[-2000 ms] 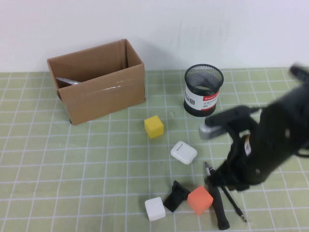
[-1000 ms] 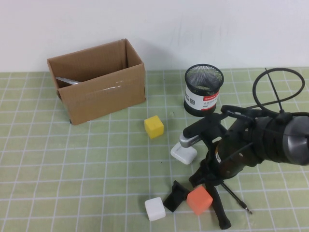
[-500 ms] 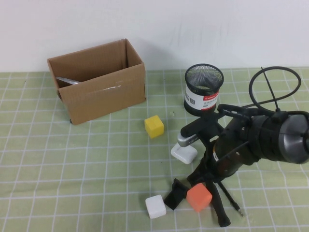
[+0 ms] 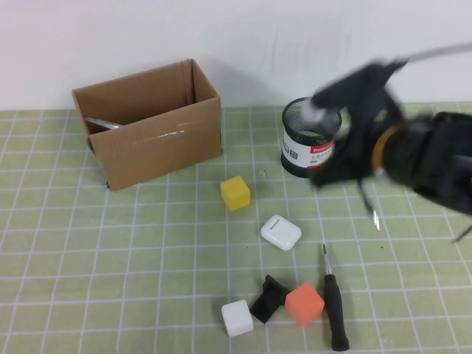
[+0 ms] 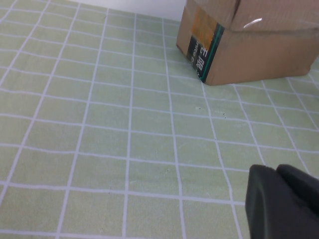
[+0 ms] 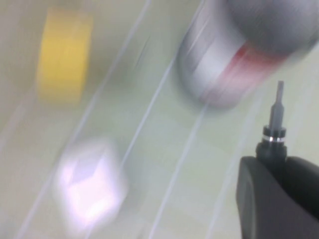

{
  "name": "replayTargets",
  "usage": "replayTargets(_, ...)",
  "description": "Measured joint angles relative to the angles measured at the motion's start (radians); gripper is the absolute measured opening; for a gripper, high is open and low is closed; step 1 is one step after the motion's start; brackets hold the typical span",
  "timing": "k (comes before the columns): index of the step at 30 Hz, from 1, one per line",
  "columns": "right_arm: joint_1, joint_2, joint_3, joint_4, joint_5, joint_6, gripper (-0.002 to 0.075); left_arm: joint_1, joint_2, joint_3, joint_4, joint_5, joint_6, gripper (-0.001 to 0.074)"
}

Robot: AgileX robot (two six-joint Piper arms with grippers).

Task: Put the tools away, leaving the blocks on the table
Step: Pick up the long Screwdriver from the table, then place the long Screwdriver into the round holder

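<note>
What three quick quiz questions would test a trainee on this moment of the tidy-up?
1. True or false: the right hand is shut on the thin driver, lifted off the table.
2. Which tool lies beside the orange block? A) thick screwdriver B) scissors C) tape measure
3. Fill in: the left hand hovers over bare mat near the cardboard ____.

Key: 1 true; 2 A; 3 box.
</note>
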Motion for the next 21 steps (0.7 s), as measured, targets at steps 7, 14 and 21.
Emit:
replayTargets(7,-0.134,0.052,-0.054,-0.688,-0.205,0.792,-0.0007,0.0,0.0,0.0,0.0,0.0,0.0,-0.0004)
replayTargets(14,-0.176,0.197,-0.204,-0.688,-0.173,0.817,-0.0007,0.0,0.0,0.0,0.0,0.0,0.0,-0.0004)
replayTargets(21,-0.176,0.311,-0.365,-0.688,-0.15,0.761,-0.0007,0.0,0.0,0.0,0.0,0.0,0.0,-0.0004)
